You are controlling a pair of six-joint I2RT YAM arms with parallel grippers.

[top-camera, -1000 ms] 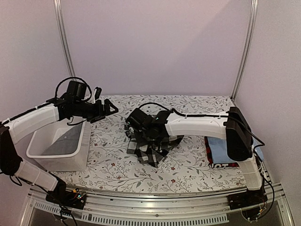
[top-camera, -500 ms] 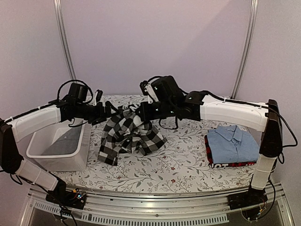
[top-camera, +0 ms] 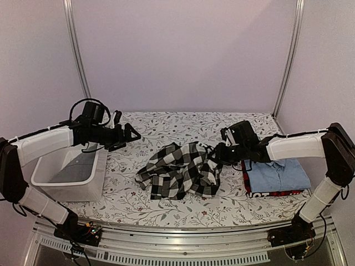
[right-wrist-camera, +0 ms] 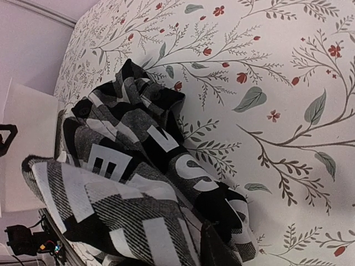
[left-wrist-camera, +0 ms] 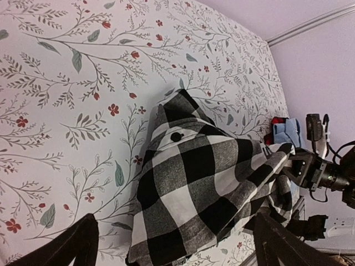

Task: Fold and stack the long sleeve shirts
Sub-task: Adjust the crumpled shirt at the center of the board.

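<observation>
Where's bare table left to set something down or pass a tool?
Free: the back strip of table behind the checked shirt; the gap between tub and checked shirt. Crowded: right tool between checked shirt and folded stack.

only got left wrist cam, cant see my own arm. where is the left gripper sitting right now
Observer: The left gripper hovers open and empty above the table, near the far right corner of the white tub.
Operator: any print on the checked shirt
Observer: Yes, the right wrist view shows white lettering across the checked shirt.
Operator: whats in the pile
Observer: A light blue shirt lies folded on top of a red-and-black one.
</observation>
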